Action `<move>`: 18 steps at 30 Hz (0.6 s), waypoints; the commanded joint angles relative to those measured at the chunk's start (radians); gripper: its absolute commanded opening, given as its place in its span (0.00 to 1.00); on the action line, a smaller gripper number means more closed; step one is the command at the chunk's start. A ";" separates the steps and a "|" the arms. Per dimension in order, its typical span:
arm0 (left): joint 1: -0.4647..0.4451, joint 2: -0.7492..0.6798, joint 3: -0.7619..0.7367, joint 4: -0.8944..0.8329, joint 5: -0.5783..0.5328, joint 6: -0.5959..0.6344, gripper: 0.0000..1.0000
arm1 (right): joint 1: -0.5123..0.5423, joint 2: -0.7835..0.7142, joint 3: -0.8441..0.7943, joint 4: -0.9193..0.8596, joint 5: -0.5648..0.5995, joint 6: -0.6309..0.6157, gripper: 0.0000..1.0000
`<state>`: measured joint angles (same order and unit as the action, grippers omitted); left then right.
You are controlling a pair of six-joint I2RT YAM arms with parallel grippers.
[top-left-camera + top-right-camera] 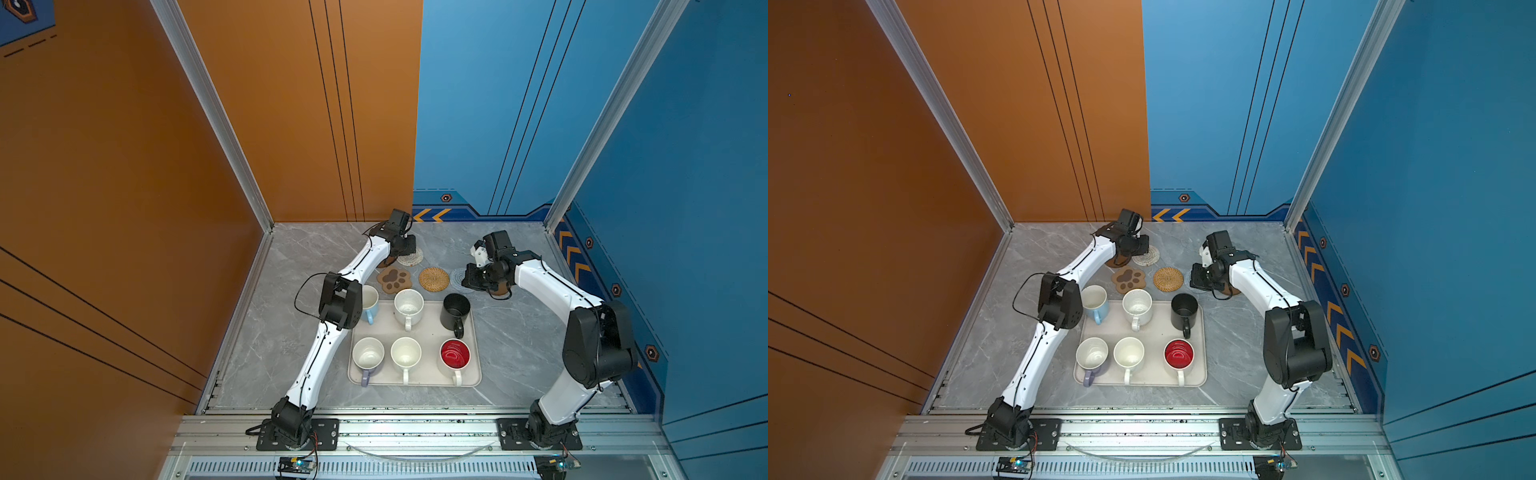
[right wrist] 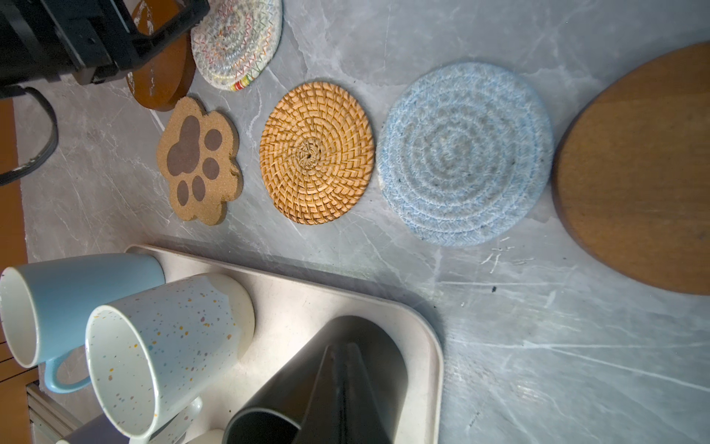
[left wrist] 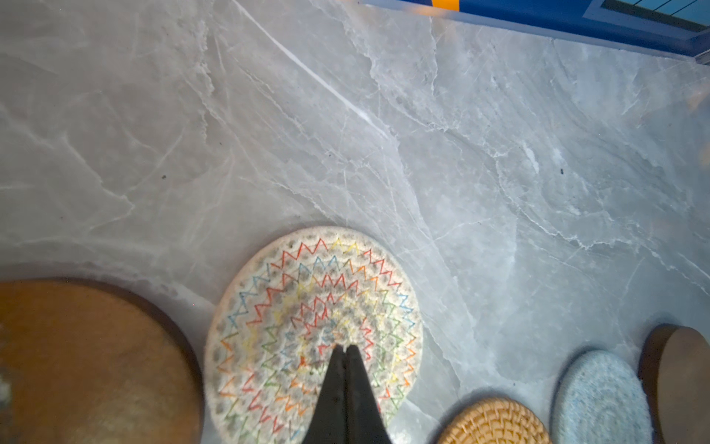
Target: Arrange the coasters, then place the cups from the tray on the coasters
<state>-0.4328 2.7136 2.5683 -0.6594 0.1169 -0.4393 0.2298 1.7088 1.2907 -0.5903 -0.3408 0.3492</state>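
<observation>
Six coasters lie behind the tray (image 1: 432,332): a brown disc (image 3: 96,365), a white woven one (image 3: 307,288), a paw-shaped one (image 1: 395,279), a tan rattan one (image 1: 434,279), a grey-blue woven one (image 2: 465,153) and a second brown disc (image 2: 634,173). My left gripper (image 3: 344,348) is shut, with its tips over the middle of the white woven coaster. My right gripper (image 2: 342,348) is shut and empty, hanging by the grey-blue coaster and pointing toward the black cup (image 1: 456,309). On the tray also stand light blue (image 1: 370,305), speckled white (image 1: 408,307), lilac (image 1: 368,357), white (image 1: 405,353) and red-inside (image 1: 455,354) cups.
The orange wall (image 1: 124,208) bounds the table on the left and the blue wall (image 1: 685,208) on the right. My left arm's elbow (image 1: 340,305) hangs to the left of the light blue cup. Grey marble table (image 1: 519,345) shows right of the tray.
</observation>
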 commanded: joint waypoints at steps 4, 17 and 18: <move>0.012 0.038 0.017 0.009 0.000 -0.013 0.00 | -0.008 -0.033 -0.015 -0.001 -0.015 0.008 0.00; 0.031 0.023 -0.056 -0.004 -0.065 -0.042 0.00 | -0.018 -0.050 -0.033 -0.003 -0.021 0.011 0.00; 0.031 0.015 -0.066 -0.013 -0.082 -0.038 0.00 | -0.020 -0.056 -0.035 0.000 -0.022 0.014 0.00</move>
<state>-0.4103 2.7327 2.5404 -0.6353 0.0990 -0.4725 0.2214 1.7000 1.2739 -0.5903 -0.3428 0.3496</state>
